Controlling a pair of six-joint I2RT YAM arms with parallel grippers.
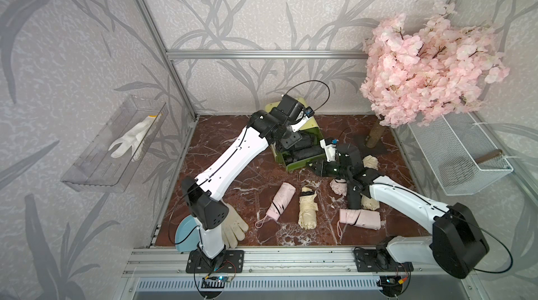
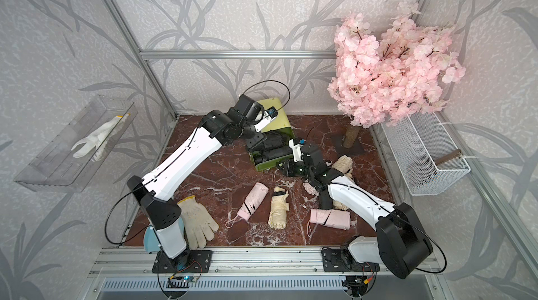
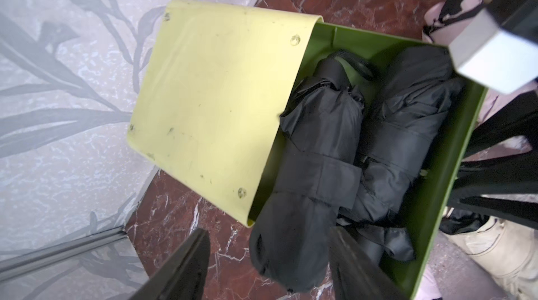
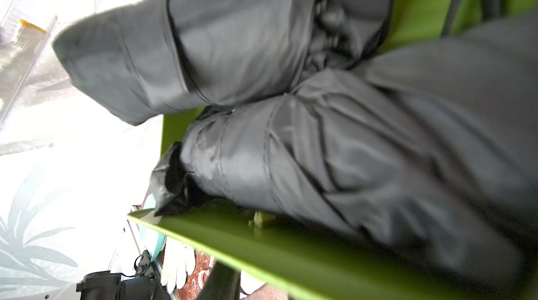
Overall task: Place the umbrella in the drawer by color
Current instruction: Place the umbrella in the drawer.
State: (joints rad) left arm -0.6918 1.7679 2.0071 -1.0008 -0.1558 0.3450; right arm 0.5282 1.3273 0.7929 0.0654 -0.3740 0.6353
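Currently: pale chest (image 3: pixel 209 103) at the table's back, green drawer (image 3: pixel 454 167) pulled out, holding two black umbrellas (image 3: pixel 314 150) side by side. Left gripper (image 3: pixel 269 234): fingers apart above one umbrella's end. Right gripper (image 1: pixel 313 165): closed, at the drawer's front. Pink umbrella (image 1: pixel 279 201) and cream umbrella (image 1: pixel 308 208) lie loose on the marble table (image 1: pixel 247 173).

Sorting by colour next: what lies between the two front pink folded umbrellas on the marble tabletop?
A cream folded umbrella, touching neither the slanted pink umbrella nor the sideways pink umbrella, as both top views show.
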